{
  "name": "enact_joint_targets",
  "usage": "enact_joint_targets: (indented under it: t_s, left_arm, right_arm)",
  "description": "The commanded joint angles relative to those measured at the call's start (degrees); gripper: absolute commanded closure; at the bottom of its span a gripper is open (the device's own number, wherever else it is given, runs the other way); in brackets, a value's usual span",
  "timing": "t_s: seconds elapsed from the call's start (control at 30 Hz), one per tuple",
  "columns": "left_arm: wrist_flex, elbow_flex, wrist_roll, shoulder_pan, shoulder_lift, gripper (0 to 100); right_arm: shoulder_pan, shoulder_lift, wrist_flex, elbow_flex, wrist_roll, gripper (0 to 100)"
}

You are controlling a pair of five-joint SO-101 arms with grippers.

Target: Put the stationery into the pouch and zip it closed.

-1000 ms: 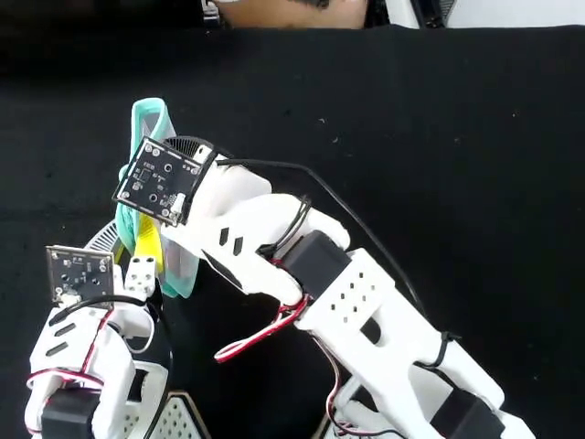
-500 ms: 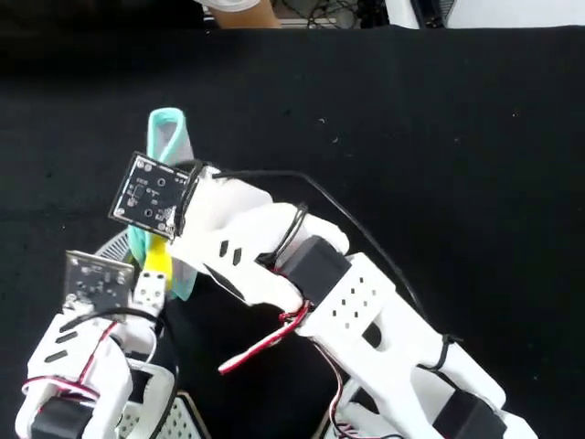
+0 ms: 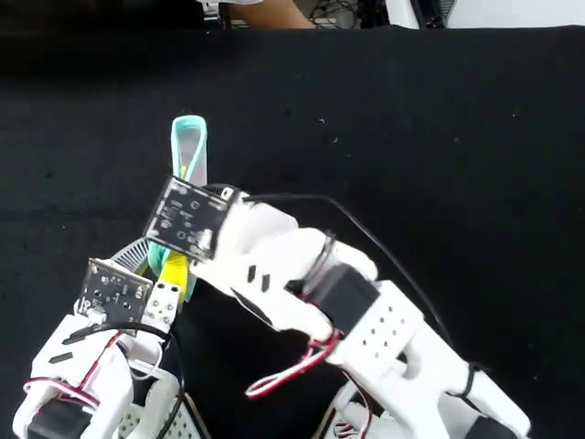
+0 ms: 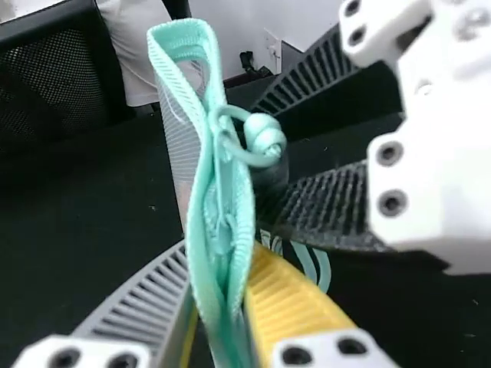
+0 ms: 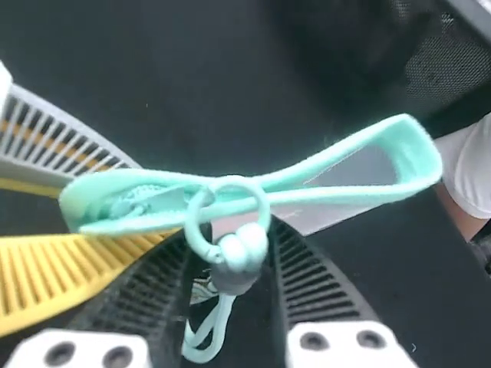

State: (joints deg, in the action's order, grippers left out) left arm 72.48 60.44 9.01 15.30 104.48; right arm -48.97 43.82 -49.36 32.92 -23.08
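A mint pouch (image 3: 189,142) stands on edge over the black table, its loop end pointing away from the arms. My left gripper (image 3: 166,267) is shut on the pouch's near end, which sits between a grey and a yellow finger (image 4: 288,307). In the left wrist view the pouch (image 4: 219,222) rises between those fingers, zipper edge facing the camera. My right gripper (image 5: 234,239) has black ribbed fingers closing on the zipper pull (image 5: 238,247), a ring with a bead and cord. That pull (image 4: 265,138) hangs off the pouch (image 5: 330,172) beside the right gripper (image 4: 307,146). A bit of something yellow, likely stationery, is visible inside the pouch's far end.
Black cloth covers the table (image 3: 411,137), with open room to the right and far side. The right arm's white body (image 3: 366,320) crosses the near middle. A black mesh chair (image 4: 54,84) stands beyond the table.
Both grippers and the pouch have shifted to the right and a little nearer. The pouch's loop end has swung from far left toward the middle and now looks narrower.
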Motion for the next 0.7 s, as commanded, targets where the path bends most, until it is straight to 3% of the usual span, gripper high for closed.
enact_joint_targets:
  t_s: [0.0, 0.33, 0.67]
  left_arm:
    - [0.5, -1.0, 0.3, 1.5, 0.2, 97]
    - [0.4, -0.7, 0.3, 1.4, 0.2, 97]
    - [0.2, -0.7, 0.3, 1.4, 0.2, 97]
  right_arm:
    - [-0.6, 2.9, 3.2, -0.6, 0.6, 91.3]
    - [-0.4, 3.3, 3.6, -0.7, 0.2, 98.5]
    - [12.0, 2.9, 5.5, -5.8, -0.2, 98.6]
